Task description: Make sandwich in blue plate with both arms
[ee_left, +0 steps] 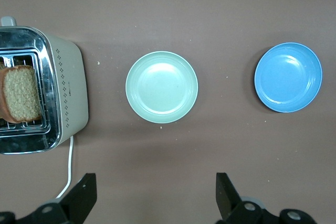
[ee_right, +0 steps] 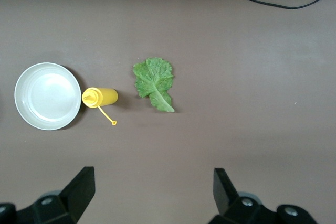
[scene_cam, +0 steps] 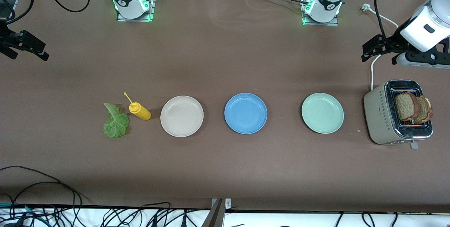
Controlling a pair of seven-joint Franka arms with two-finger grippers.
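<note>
Currently: blue plate (scene_cam: 245, 113) sitting empty at frame centre; bread slices (scene_cam: 413, 106) standing in toaster (scene_cam: 399, 112), lower right; lettuce (scene_cam: 115, 121) lying lower left. Left gripper (scene_cam: 373, 47) and right gripper (scene_cam: 26, 46) hovering, jaws apart. Risk: slices jamming or tearing during extraction.

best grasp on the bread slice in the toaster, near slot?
Probably the exposed top half of the bread slice, coming straight down from above with the left gripper. It stands upright out of the toaster slot, so only its flat faces above the rim are free.
</note>
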